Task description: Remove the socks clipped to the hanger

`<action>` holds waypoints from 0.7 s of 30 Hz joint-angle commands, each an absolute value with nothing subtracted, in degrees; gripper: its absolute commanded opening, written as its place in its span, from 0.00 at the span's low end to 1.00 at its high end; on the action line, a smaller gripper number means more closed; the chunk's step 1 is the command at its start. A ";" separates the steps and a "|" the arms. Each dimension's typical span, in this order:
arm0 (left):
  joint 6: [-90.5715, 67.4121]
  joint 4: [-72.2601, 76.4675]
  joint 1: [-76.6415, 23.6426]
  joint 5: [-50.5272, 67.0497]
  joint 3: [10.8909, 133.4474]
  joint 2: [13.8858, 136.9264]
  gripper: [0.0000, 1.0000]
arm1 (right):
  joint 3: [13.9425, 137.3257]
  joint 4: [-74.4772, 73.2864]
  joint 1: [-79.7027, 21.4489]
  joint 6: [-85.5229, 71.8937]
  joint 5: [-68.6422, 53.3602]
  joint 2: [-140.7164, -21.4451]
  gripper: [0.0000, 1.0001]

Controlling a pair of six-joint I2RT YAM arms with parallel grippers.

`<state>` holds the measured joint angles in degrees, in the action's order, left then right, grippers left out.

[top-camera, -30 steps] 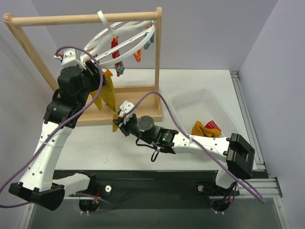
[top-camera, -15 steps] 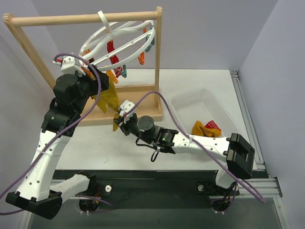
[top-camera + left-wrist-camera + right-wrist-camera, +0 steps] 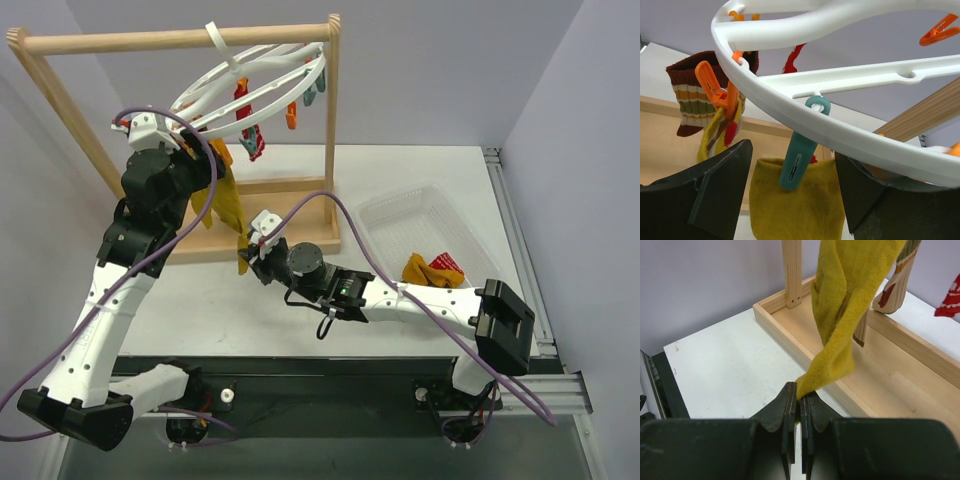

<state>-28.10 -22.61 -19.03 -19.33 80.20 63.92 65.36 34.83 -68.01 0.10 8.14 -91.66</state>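
The hanger, a white ring with crossbars, hangs tilted by its hook from the top bar of the wooden rack. Several socks dangle from its clips, while a red and yellow bundle lies in the mesh basket at the right of the bench. The left end effector sits just under the ring with its jaws spread, one on each side of a teal clip that bites the cuff of the mustard sock; nothing is squeezed between them. Just beside it an orange clip holds a brown striped sock. Lower down, the right end effector is pressed together on the very toe of what looks to be the same mustard sock, which drapes down to the pinch near the edge of the rack's base. The sock is judged light, limp and stretchy, so a pull on the toe will likely lengthen the knit before the cuff lets go. Because the hanger swings freely on its hook, the whole ring may tip toward the pull instead of releasing. The toe hold takes in only a little fabric and could slip; a bite further up the foot would be surer. The cleanest release probably comes from squeezing the teal clip's upper wings, which are small, stiff and smooth, while the lower hold takes the slack
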 commanded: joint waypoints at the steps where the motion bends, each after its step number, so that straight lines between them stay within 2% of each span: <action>1: -28.83 -15.21 -18.81 -21.62 80.51 64.51 0.78 | 68.64 36.12 -68.38 0.00 7.65 -91.23 0.00; 4: -28.92 -13.98 -18.81 -20.39 80.42 64.86 0.78 | 68.64 35.77 -68.47 0.00 7.56 -91.49 0.00; 6: -28.92 -13.19 -18.90 -19.52 80.59 65.13 0.71 | 68.47 35.51 -68.47 0.00 7.82 -91.49 0.00; 8: -28.92 -13.36 -18.90 -18.46 80.77 65.21 0.70 | 68.20 35.42 -68.47 0.00 7.91 -91.23 0.00; 9: -28.92 -13.53 -18.90 -16.80 80.68 65.13 0.74 | 67.86 35.25 -68.47 0.00 8.26 -91.23 0.00; 16: -26.37 -18.36 -19.42 -10.11 76.12 60.30 0.88 | 68.64 32.09 -66.63 -3.77 7.83 -89.91 0.00; 21: -23.82 -24.95 -19.51 -8.71 74.44 54.94 0.91 | 68.99 27.26 -63.64 -8.25 1.95 -88.42 0.00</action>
<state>-26.48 -22.15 -19.40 -11.49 74.19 59.92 66.26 30.26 -66.08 -3.79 6.46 -91.66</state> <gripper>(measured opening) 0.908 0.042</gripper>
